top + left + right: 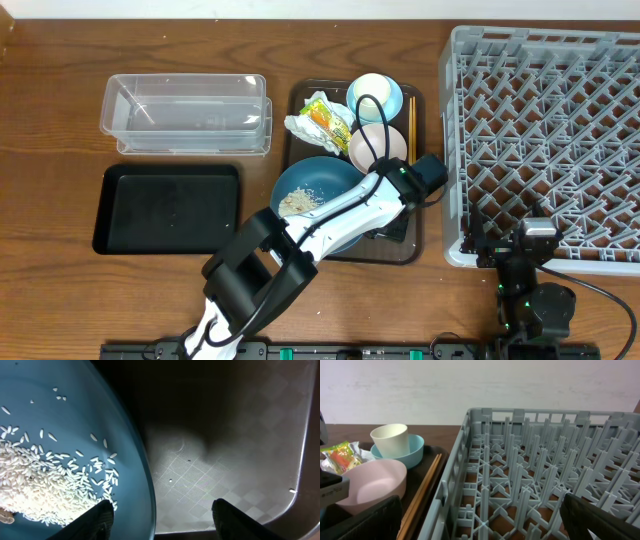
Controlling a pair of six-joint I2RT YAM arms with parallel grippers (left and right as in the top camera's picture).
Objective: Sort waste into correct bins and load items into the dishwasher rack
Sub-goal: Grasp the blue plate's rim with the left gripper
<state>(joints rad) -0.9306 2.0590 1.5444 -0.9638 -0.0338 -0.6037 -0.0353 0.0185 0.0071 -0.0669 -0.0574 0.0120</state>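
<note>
Straddling the dark-blue bowl [60, 410] rim, left jaws part-open, seemingly not gripping; right jaws wide, empty

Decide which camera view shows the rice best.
The left wrist view: the rice lies close up, single grains distinct in the blue bowl. Overhead shows only a pale patch in that bowl. The right wrist view does not show it.
</note>
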